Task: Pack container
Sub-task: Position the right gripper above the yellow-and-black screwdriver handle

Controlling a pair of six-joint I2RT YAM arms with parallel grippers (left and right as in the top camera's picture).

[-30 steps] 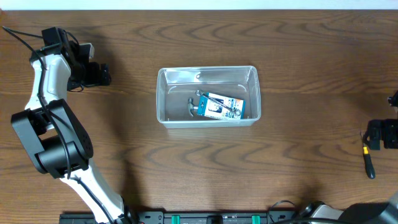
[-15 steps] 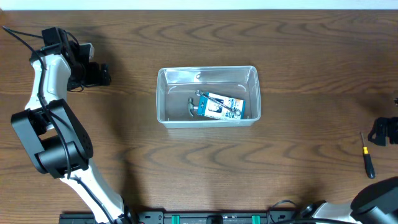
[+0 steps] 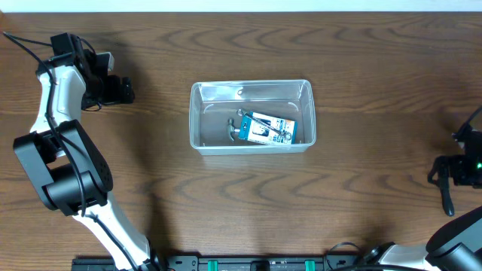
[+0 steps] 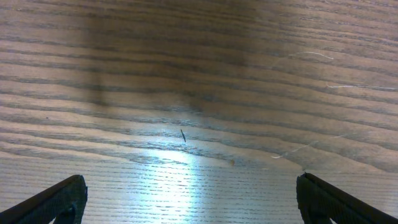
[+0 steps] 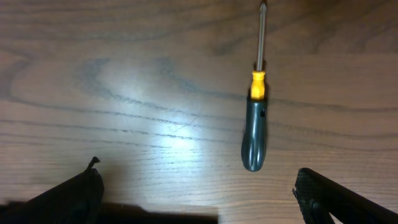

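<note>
The clear plastic container (image 3: 251,116) stands mid-table. In it lie a small blue-and-white box (image 3: 268,129) and a grey metal tool (image 3: 235,126). A screwdriver with a dark handle and yellow collar (image 5: 255,138) lies on the table at the far right; in the overhead view only its handle (image 3: 447,202) shows below my right gripper (image 3: 452,172). In the right wrist view my right gripper (image 5: 196,175) is open and empty, with the screwdriver just ahead between the jaws. My left gripper (image 3: 123,90) is open and empty over bare wood at the far left (image 4: 193,194).
The wooden table's far edge runs along the top of the overhead view (image 3: 241,10). The left arm (image 3: 60,162) stretches down the left side. A dark rail (image 3: 248,264) lies along the front edge.
My right gripper has shifted a little left and toward the front, now covering the screwdriver's shaft. The screwdriver, the container and the left arm have not moved.
</note>
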